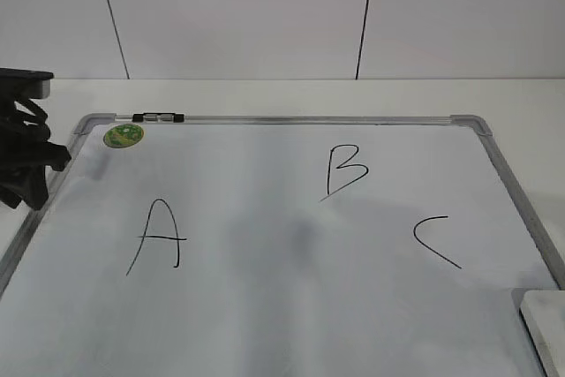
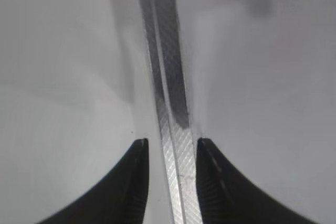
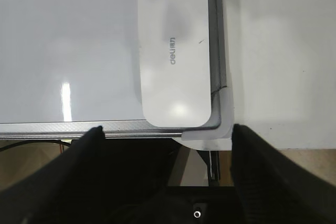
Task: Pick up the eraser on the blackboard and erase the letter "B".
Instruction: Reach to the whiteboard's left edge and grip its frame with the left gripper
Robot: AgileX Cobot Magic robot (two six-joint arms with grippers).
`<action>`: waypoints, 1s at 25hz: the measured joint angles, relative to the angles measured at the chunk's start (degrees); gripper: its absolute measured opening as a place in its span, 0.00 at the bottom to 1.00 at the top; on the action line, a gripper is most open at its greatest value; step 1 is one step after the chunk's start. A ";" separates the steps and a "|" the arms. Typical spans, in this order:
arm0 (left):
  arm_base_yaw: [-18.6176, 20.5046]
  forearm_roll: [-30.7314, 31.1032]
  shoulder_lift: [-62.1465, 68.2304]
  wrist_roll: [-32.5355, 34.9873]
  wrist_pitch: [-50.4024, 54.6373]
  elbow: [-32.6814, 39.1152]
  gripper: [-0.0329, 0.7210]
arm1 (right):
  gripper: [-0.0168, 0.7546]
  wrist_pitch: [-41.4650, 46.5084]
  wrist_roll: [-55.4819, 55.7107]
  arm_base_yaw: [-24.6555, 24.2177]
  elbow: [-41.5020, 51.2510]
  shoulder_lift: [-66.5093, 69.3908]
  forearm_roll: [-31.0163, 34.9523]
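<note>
The blackboard [image 1: 265,315] is a white board with a silver frame, lying flat. The letter "B" [image 1: 344,169] is drawn in black at its upper middle. The eraser [image 1: 546,326], a white rounded block, lies in the board's near right corner; it also shows in the right wrist view [image 3: 173,51]. My right gripper [image 3: 167,128] is wide open and empty over the board's near edge, just short of the eraser. It is out of the exterior view. My left gripper [image 1: 35,165] sits at the board's left edge. Its fingers [image 2: 172,142] are slightly apart, straddling the frame [image 2: 169,93].
A black "A" [image 1: 157,236] is at the left and an angular "C" [image 1: 434,240] at the right of the board. A green sticker [image 1: 124,135] and a small clip [image 1: 159,116] are at the top left. White table surrounds the board.
</note>
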 joint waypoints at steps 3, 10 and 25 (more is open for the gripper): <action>-0.11 0.13 1.07 0.00 -0.60 0.00 0.35 | 0.76 0.00 0.00 0.00 0.00 0.00 0.00; -0.11 2.01 2.15 0.00 -1.02 -0.13 0.35 | 0.76 0.00 0.03 0.00 0.00 0.00 0.00; -0.11 1.71 2.76 0.00 -1.89 -0.13 0.17 | 0.76 -0.10 0.03 0.00 0.00 0.00 0.00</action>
